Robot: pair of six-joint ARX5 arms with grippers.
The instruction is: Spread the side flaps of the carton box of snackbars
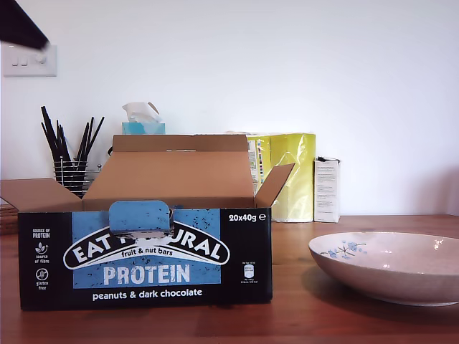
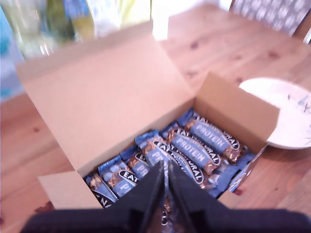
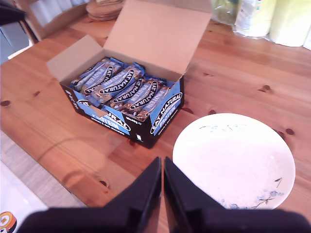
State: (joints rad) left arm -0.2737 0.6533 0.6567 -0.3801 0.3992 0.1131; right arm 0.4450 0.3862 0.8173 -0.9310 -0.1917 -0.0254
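My first gripper (image 2: pixel 166 182) hangs above the carton box of snackbars (image 1: pixel 145 258), its fingers (image 2: pixel 148 191) pressed together with the tips over the near row of wrapped bars (image 2: pixel 194 148). Beyond the fingers the large lid flap (image 2: pixel 104 94) stands tilted back. The two side flaps (image 2: pixel 235 109) are already spread outward, one to each side of the fingertips; in the exterior view one flap (image 1: pixel 36 193) lies out flat toward the exterior view's left and the other (image 1: pixel 276 185) angles up toward the exterior view's right.

My second gripper (image 3: pixel 162 182) hovers over the wooden table (image 3: pixel 63 141), well apart from the box, fingers (image 3: pixel 146 187) closed on nothing. The box sits ahead of those fingers, and the white plate with blue flowers (image 3: pixel 235 162) lies just beside them.

Behind the box in the exterior view stand a tissue box (image 1: pixel 143 123), a holder of black sticks (image 1: pixel 70 154), a yellow bag (image 1: pixel 290 175) and a slim white carton (image 1: pixel 327 190).
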